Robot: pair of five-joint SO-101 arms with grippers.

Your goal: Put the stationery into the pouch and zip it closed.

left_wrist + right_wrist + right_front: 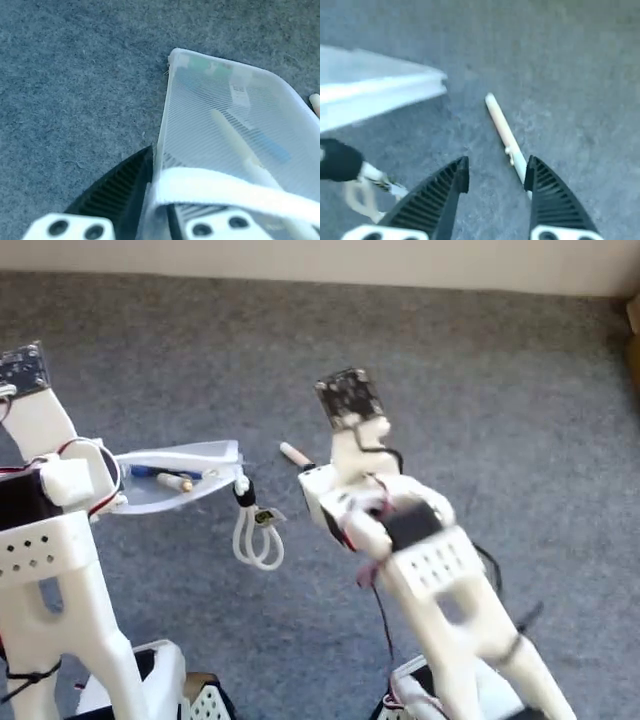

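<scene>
A translucent pouch (185, 483) is held above the grey carpet with a blue pen (150, 472) and a cream pen (176, 481) inside. My left gripper (112, 496) is shut on the pouch's end; in the left wrist view the mesh pouch (225, 120) runs away from the left gripper (160, 200). A loose cream pen (294, 454) lies on the carpet right of the pouch. My right gripper (497, 175) hangs open just over this pen (501, 129), one finger close beside its near end, with nothing held.
The pouch's white loop strap (258, 542) and black toggle (244, 490) hang down between pouch and right arm, also the toggle (337, 160) in the right wrist view. Open carpet (480, 390) stretches behind and to the right.
</scene>
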